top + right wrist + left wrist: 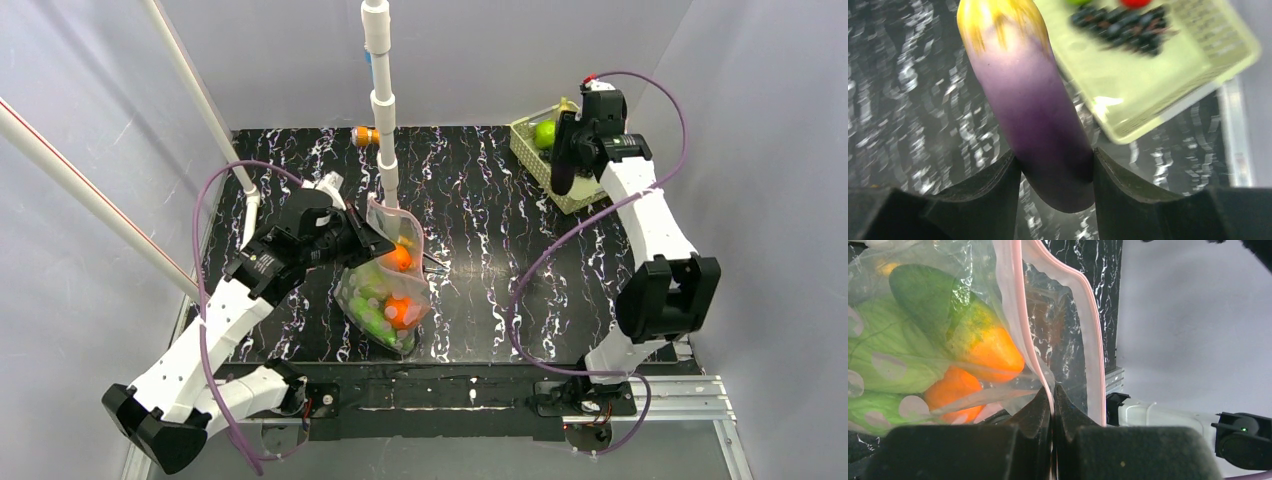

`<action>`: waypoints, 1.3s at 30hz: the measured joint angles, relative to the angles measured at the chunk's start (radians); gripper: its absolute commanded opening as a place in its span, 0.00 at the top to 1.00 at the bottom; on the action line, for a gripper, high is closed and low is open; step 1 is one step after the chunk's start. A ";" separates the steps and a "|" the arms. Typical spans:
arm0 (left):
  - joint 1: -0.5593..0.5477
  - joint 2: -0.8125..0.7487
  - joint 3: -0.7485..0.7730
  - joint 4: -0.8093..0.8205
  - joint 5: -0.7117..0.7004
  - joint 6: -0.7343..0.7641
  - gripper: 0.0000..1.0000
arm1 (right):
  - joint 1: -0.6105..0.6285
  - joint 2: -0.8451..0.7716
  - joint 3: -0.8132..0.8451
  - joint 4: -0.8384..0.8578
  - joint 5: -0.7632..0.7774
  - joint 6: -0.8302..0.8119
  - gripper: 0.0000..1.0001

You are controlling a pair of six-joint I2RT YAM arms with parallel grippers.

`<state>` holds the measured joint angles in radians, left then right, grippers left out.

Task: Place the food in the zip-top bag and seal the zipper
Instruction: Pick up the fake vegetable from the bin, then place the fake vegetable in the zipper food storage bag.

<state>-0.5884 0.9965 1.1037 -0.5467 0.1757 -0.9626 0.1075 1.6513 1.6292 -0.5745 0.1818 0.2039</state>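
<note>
- left gripper (1053, 405): jaws clenched on the zipper (1023, 340) lip of the bag (385, 290), holding the mouth up. the bag lies at about 7 o'clock from the centre of the table (480, 200).
- right gripper (1055, 165): jaws grasping the eggplant (1038, 115) by its dark end, the yellow-tinged end free. it hangs beside the basket (572, 200) at 2 o'clock, well apart from the bag.
- step in hand, as i judge it: carry the eggplant to the bag.
- advice: come in over the mouth, free end first, between the two pink lips. let go only once most of it is inside. the film is floppy, so the left grip must not slacken.
- count, in the bag: orange pieces, two seen. green pieces, several, not countable through the film.
- count, in the basket: melon (545, 133), one. red fruit (1135, 2), one. dark cluster (1128, 22), one.
- count, elsewhere: eggplant, one. orange piece (365, 135), one, loose at 11 o'clock.
</note>
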 measured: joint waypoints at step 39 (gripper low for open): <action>0.000 -0.241 -0.142 0.031 -0.066 -0.099 1.00 | 0.930 -0.312 -0.151 0.358 -0.286 0.290 0.99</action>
<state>-0.5884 0.7558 0.9615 -0.5159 0.1101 -1.0615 1.0375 1.3397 1.4784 -0.2162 -0.1043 0.4936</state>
